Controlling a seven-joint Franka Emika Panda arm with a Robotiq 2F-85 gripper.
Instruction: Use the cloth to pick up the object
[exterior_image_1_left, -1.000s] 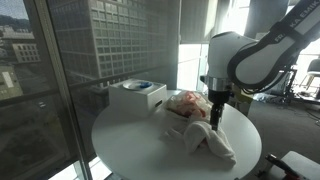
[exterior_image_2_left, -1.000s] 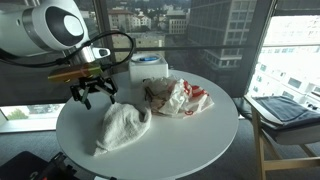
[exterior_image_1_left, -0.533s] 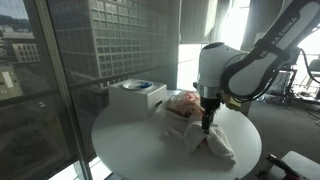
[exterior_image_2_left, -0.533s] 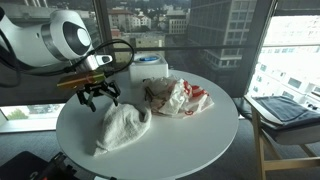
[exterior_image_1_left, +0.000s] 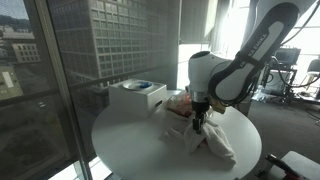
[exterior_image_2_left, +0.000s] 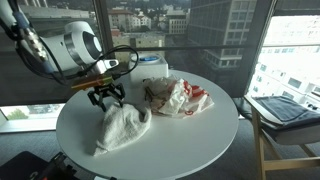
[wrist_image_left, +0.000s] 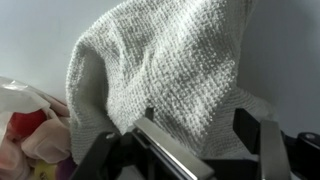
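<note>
While the end effector (exterior_image_2_left: 106, 97) hangs spread over the white cloth (exterior_image_2_left: 122, 128), seemingly not yet touching, descend squarely onto a thick fold before pinching.

The round white table (exterior_image_2_left: 190, 140) is carrying a crumpled white cloth (exterior_image_2_left: 122, 128), a red-and-white bundle (exterior_image_2_left: 182, 97) lying just beside it, and a white box (exterior_image_2_left: 150, 67) sitting at the far edge.
</note>
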